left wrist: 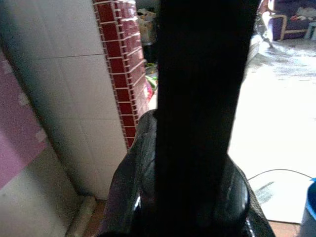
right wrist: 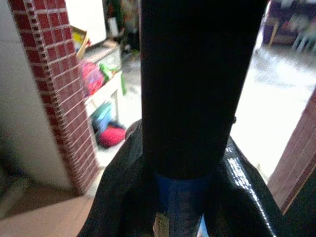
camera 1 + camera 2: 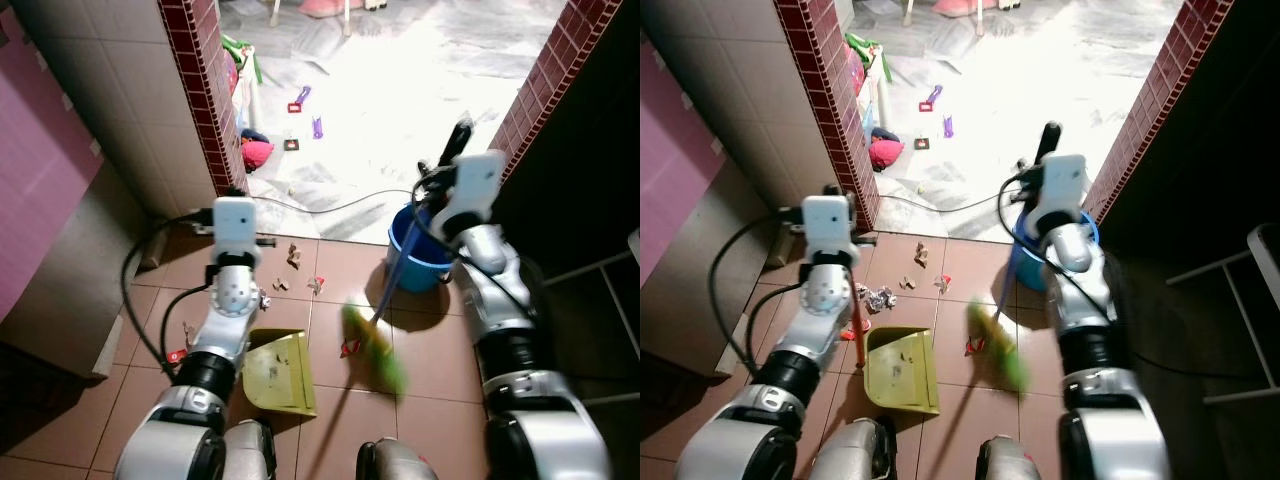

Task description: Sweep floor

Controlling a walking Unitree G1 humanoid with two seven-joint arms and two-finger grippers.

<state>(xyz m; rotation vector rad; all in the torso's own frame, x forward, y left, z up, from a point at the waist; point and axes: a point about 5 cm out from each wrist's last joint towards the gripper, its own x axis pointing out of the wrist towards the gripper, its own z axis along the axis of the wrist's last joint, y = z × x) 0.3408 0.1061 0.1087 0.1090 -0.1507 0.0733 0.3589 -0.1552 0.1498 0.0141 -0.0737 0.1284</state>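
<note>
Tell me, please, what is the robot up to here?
It is sweeping the brown tiles. The right gripper holds the broom's blue handle, its green head blurred beside a red scrap. The left gripper holds the dustpan's upright handle; the pan rests on the floor with nothing in it. Paper scraps lie ahead near the doorway, by a blue bucket.

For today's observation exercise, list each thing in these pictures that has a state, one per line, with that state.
Broom: blurred, bristles at the floor, blue handle held in the right hand.
Dustpan: on the tiles, mouth toward the litter, empty inside, its red handle at the left hand.
Bucket: upright by the doorway.
Litter scraps: scattered on the tiles, unswept.
</note>
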